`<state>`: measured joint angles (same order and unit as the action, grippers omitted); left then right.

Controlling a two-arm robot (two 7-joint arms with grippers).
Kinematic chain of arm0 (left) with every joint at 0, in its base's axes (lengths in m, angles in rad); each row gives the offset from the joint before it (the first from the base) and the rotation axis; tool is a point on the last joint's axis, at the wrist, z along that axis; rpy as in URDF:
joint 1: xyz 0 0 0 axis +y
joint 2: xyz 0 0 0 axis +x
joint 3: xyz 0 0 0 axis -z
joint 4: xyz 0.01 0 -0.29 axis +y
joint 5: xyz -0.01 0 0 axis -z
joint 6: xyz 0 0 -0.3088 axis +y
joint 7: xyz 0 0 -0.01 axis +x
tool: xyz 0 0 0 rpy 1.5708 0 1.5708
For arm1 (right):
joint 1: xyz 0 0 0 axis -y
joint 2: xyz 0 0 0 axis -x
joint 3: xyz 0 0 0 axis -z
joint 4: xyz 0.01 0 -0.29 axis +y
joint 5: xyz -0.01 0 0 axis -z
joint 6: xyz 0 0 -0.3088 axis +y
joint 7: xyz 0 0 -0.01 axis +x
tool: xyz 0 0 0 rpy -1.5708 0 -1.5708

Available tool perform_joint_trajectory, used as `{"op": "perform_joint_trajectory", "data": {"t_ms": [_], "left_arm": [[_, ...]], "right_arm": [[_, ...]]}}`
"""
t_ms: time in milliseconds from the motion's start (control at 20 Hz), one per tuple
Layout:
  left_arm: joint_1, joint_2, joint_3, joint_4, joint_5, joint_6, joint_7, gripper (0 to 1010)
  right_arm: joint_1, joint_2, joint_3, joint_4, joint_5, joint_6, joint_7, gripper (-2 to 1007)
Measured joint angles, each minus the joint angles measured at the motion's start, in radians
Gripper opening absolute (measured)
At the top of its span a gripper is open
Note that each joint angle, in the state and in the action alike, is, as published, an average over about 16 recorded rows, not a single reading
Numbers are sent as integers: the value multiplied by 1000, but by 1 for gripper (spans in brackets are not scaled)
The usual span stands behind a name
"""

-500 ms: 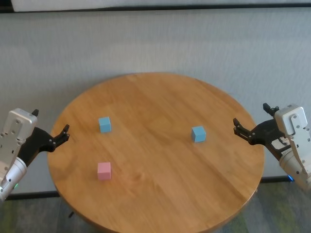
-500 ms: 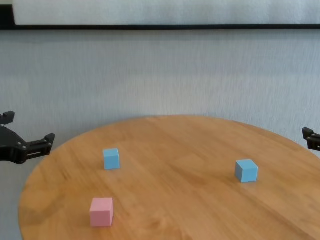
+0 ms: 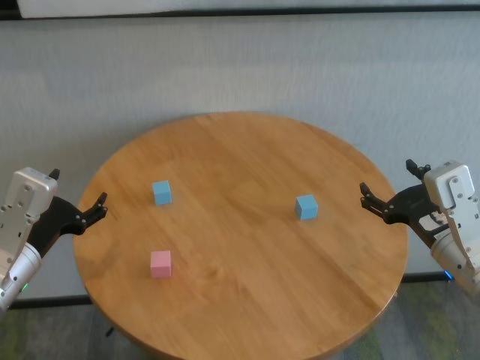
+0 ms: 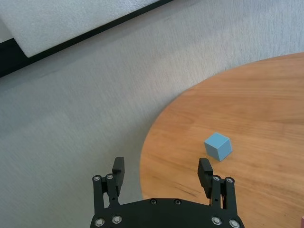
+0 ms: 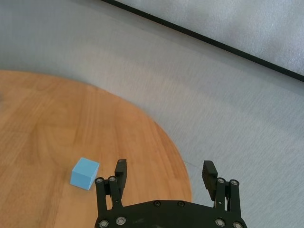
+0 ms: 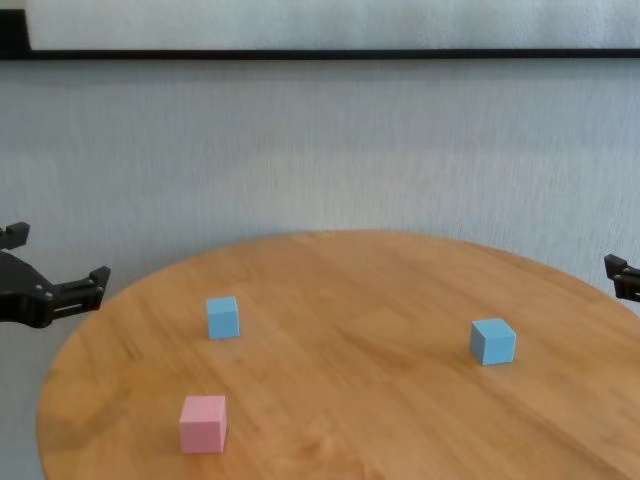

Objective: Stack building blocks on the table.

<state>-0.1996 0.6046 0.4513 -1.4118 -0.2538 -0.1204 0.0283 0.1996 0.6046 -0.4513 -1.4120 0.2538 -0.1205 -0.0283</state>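
Note:
Three building blocks lie apart on the round wooden table [image 3: 240, 150]. A pale pink one [image 3: 160, 264] sits near the front left. One light blue block [image 3: 161, 193] is behind it, and the other light blue block [image 3: 305, 207] is to the right. My left gripper [image 3: 78, 186] hovers open and empty just off the table's left edge; in the left wrist view the left blue block [image 4: 218, 146] lies ahead of its fingertips. At the table's right edge my right gripper [image 3: 387, 176] is open with nothing in it, and the right blue block [image 5: 85, 173] lies ahead of its fingertips and off to their left.
Grey carpeted floor surrounds the table, with a white wall and a dark baseboard [image 3: 240, 11] behind. The wood between the blocks is bare.

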Motion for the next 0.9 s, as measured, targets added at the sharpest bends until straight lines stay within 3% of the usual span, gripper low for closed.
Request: {"op": "perform_joint_trajectory", "data": {"t_ms": [900], "left_arm": [[0, 0, 0, 0, 0, 0, 0, 1001]], "right_arm": [[0, 0, 0, 0, 0, 0, 0, 1000]]}}
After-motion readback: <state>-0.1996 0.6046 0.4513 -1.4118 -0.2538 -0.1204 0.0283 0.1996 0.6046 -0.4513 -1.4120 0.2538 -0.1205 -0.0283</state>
